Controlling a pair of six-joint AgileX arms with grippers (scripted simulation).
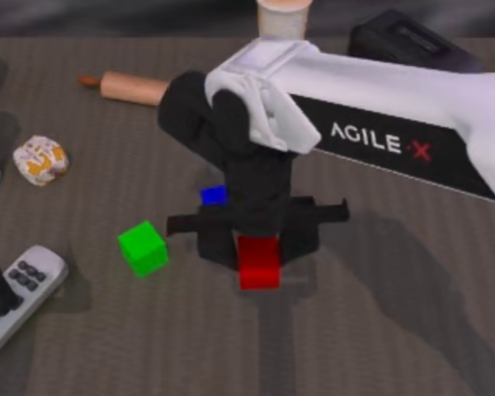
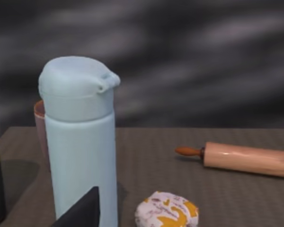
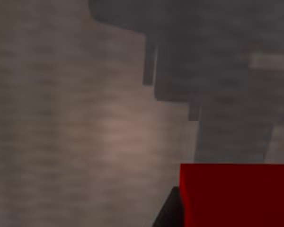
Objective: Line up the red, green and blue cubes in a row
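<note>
right gripper (image 1: 258, 247), frame centre, clamped on red cube (image 1: 258, 262) | advice: set it level with green cube (image 1: 143, 247), clear of blue cube (image 1: 214, 195) | left arm parked, lower left.

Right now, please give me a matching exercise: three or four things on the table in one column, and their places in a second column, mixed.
1. green cube
2. red cube
3. blue cube
4. rolling pin

a. far side of table, behind the arm
b. at the right end effector
c. partly hidden under the right arm
d. standing free, left of the red cube

Pairs: 1-d, 2-b, 3-c, 4-a
</note>
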